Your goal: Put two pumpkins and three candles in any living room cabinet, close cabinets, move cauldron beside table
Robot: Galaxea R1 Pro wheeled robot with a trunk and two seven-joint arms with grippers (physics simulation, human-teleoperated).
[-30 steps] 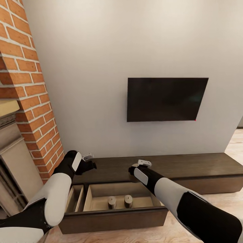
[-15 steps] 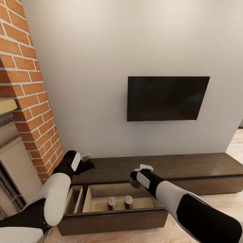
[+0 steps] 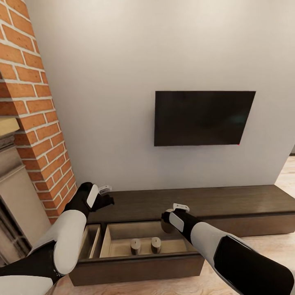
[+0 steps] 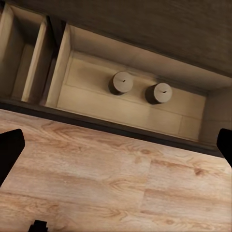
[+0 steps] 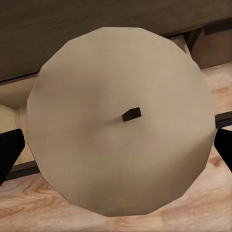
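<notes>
The cabinet (image 3: 229, 200) runs along the wall under the TV, with one drawer (image 3: 135, 264) pulled out. Two candles (image 3: 135, 246) (image 3: 155, 244) stand upright side by side on its pale floor, the same candles (image 4: 121, 82) (image 4: 159, 93) as in the left wrist view. My right gripper (image 3: 167, 221) hangs over the drawer's right back corner, shut on a third candle (image 5: 121, 121) whose wick points at the camera. My left gripper (image 3: 107, 197) is open and empty above the cabinet's left end, and its black fingertips (image 4: 9, 154) frame the drawer. The pumpkins, cauldron and table are out of view.
A brick chimney (image 3: 37, 123) and a beige fireplace (image 3: 16, 205) stand close on the left. A black TV (image 3: 203, 118) hangs on the white wall. The drawer has narrow side compartments (image 3: 91, 241) at its left. Light wood floor (image 3: 270, 246) lies in front of the cabinet.
My right gripper has come down and slightly right with the candle, closer to the open drawer. The head view has shifted a little. The left arm has barely moved.
</notes>
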